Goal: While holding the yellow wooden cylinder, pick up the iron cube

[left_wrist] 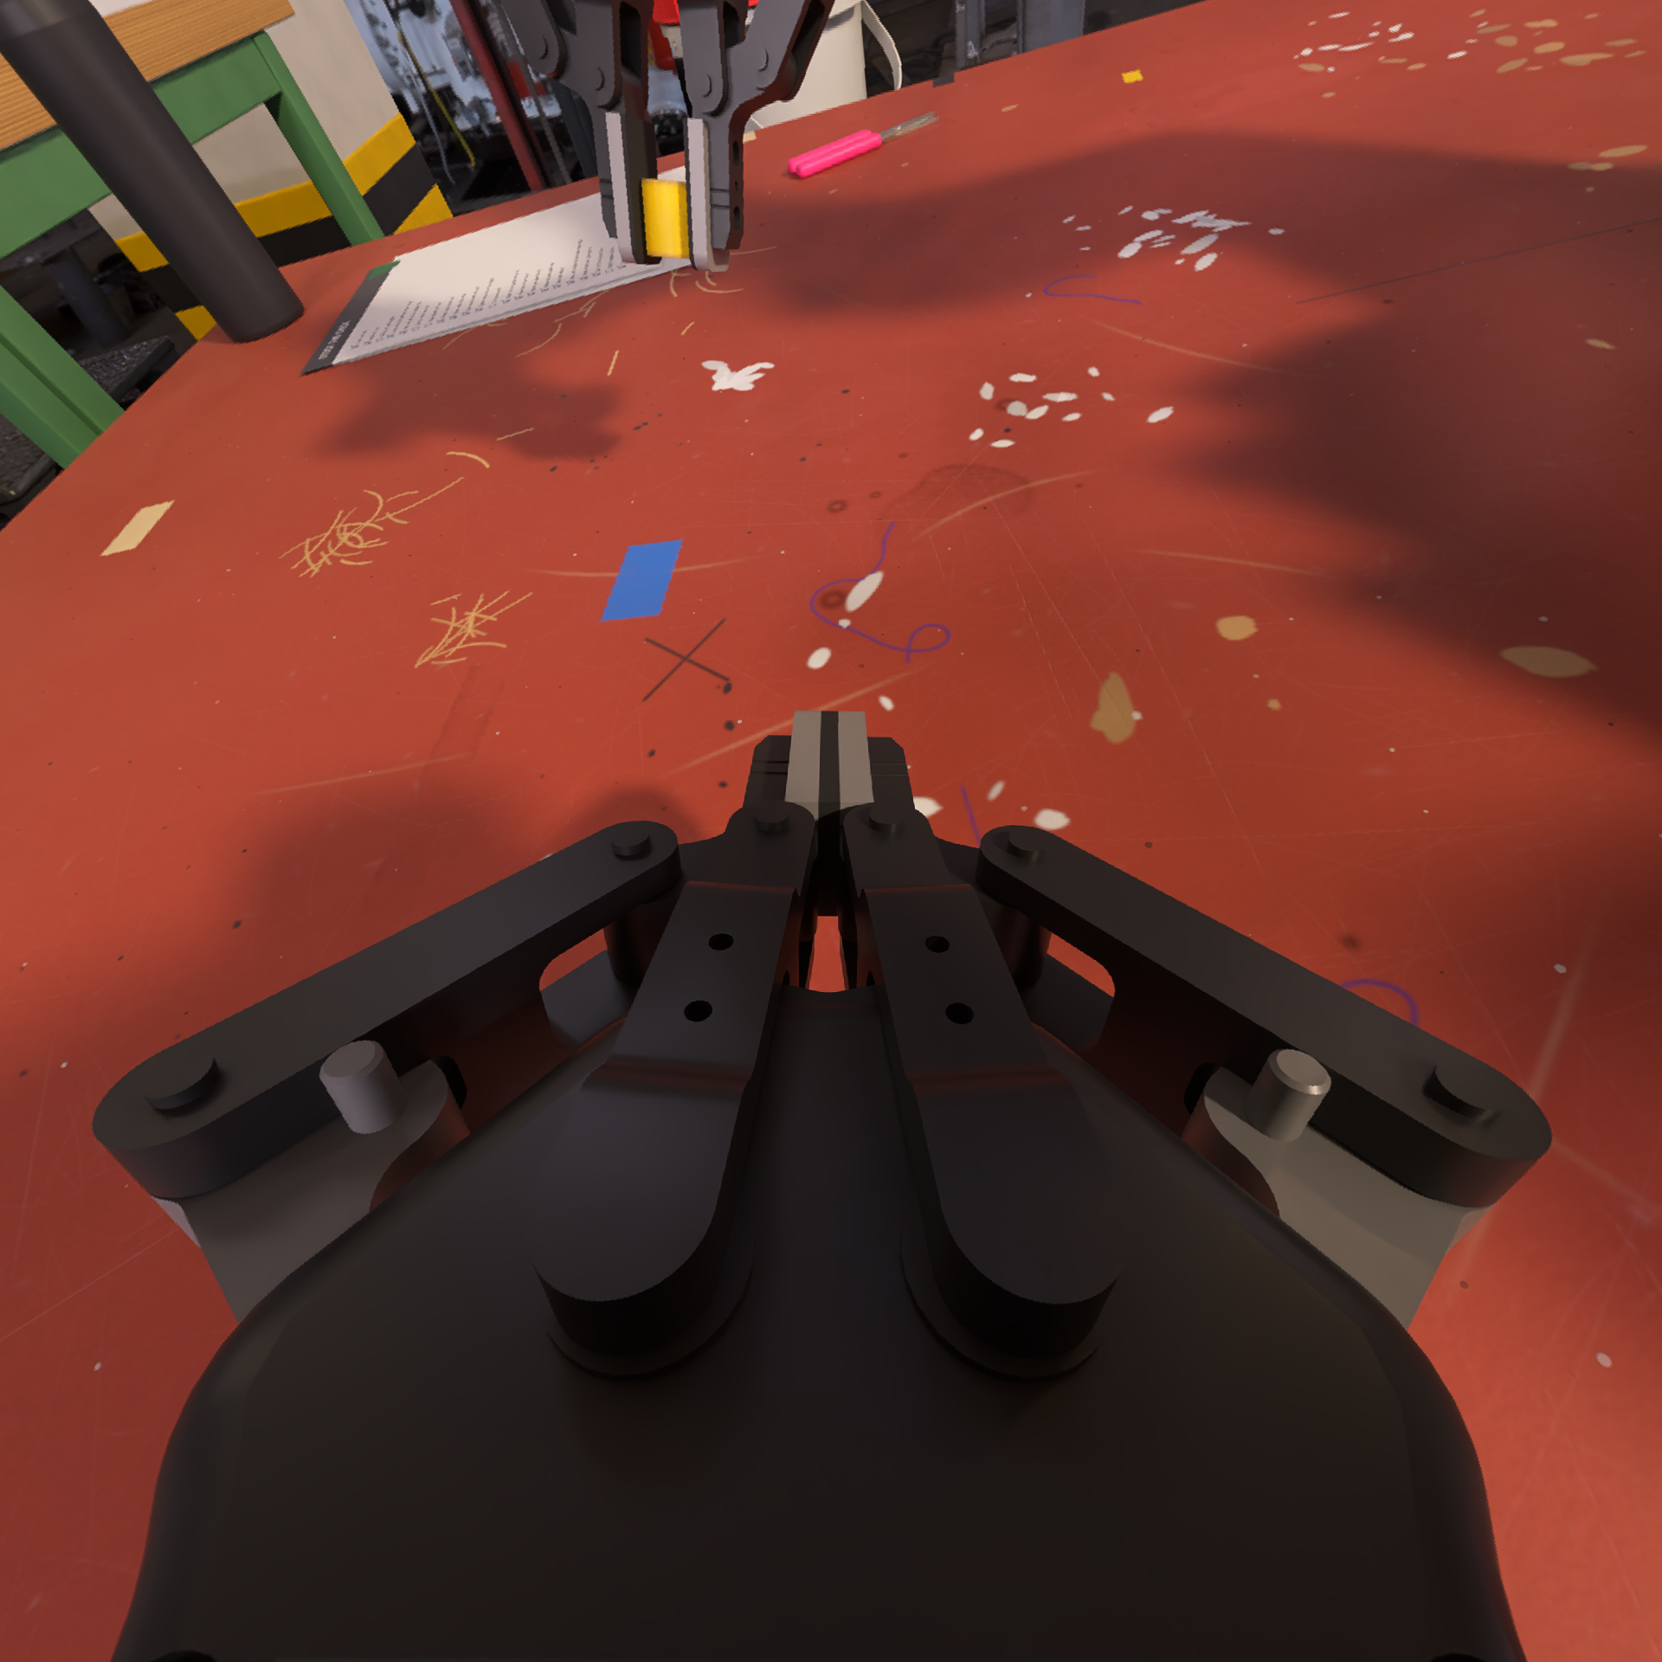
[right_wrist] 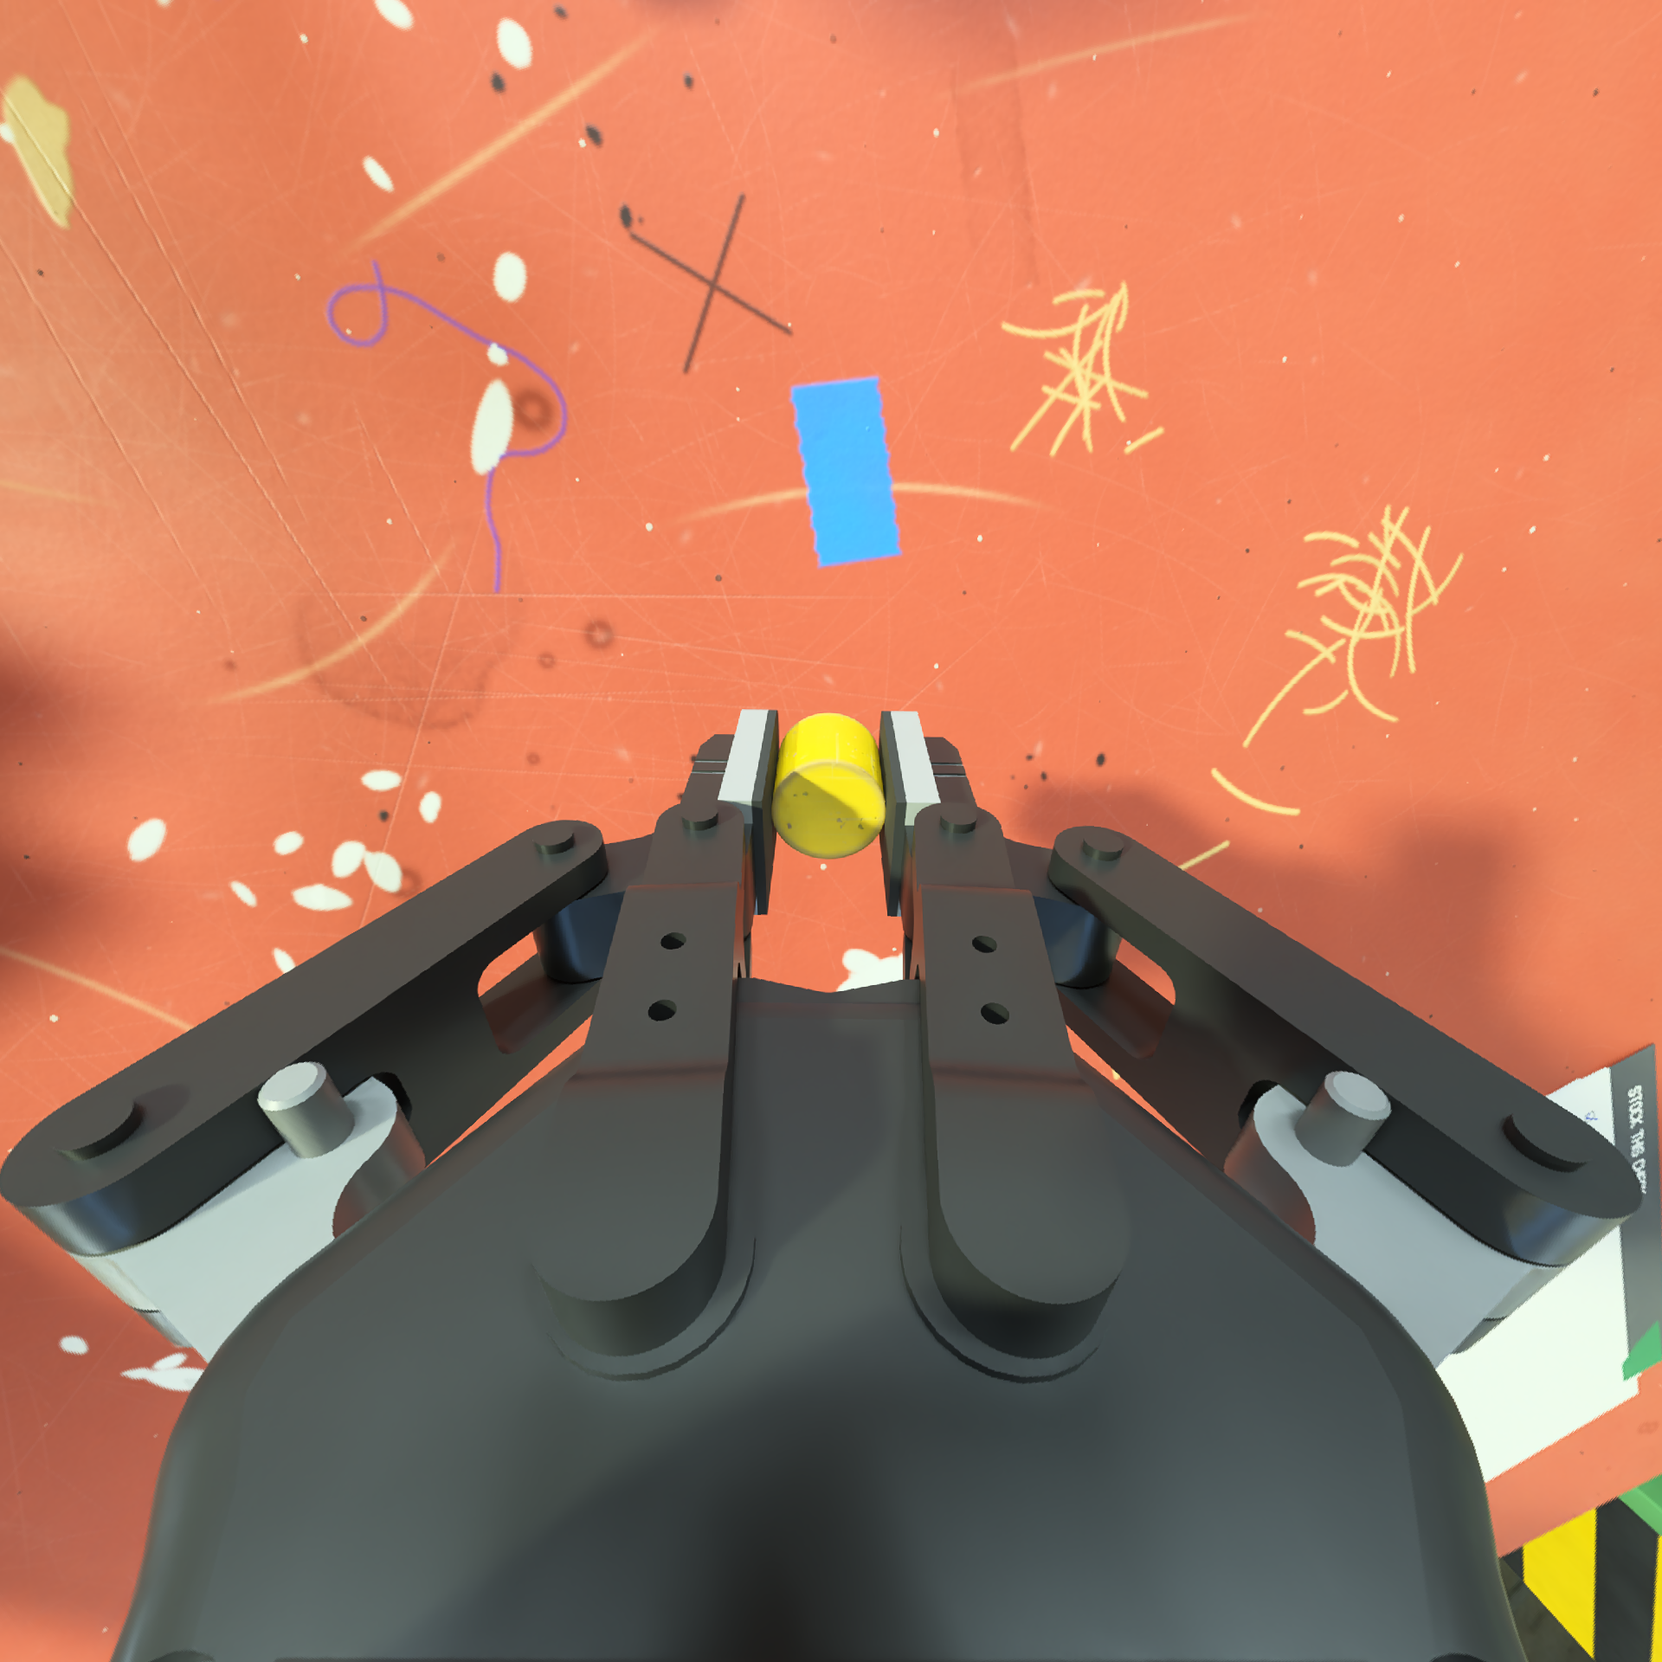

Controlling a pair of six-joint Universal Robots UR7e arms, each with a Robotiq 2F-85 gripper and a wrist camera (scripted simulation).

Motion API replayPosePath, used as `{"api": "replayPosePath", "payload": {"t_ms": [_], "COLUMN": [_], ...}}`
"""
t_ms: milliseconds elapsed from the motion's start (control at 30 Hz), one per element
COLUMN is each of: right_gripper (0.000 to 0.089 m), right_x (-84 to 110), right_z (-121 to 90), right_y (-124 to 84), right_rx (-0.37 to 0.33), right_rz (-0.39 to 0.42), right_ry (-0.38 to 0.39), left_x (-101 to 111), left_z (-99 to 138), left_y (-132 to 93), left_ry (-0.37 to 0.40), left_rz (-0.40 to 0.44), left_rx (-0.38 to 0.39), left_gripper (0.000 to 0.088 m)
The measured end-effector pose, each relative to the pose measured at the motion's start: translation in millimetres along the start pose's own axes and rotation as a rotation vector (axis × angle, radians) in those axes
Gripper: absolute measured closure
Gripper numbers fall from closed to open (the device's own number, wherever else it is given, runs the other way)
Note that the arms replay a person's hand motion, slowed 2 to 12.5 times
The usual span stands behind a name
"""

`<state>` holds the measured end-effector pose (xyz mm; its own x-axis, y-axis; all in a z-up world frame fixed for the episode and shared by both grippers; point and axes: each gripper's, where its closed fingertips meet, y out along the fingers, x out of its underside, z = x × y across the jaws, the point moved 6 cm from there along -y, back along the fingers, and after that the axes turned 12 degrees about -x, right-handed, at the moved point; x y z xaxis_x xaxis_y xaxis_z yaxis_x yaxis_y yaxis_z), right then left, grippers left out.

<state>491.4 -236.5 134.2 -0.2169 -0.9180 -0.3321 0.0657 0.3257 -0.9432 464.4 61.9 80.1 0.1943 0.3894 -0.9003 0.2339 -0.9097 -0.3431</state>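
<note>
Cylinder step looks done. My right hand [right_wrist: 827, 791] grips the yellow wooden cylinder [right_wrist: 826, 784] between both pads, lifted clear of the red counter [right_wrist: 1169, 135]. My left hand [left_wrist: 828, 760] is empty, pads pressed together. Iron cube: in neither view. My call: find it, then spread the left hand.

left wrist oblique, right downward; shared blue patch [left_wrist: 641, 580]
</note>
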Motion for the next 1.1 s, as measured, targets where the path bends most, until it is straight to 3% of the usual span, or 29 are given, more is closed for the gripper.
{"api": "replayPosePath", "payload": {"t_ms": [367,1100], "right_gripper": [0.0695,0.0695], "right_x": [-10.6,-14.7], "right_z": [1,3], "right_y": [0,9], "right_rx": [0.011,0.004], "right_rz": [0.029,0.000], "right_ry": [-0.018,-0.033], "left_x": [0,0], "left_z": [0,0], "left_y": [0,0], "left_ry": [0.000,0.001], "left_rz": [-0.002,0.001], "left_rx": [0.001,0.000], "left_gripper": [0.0882,0.0882]}}
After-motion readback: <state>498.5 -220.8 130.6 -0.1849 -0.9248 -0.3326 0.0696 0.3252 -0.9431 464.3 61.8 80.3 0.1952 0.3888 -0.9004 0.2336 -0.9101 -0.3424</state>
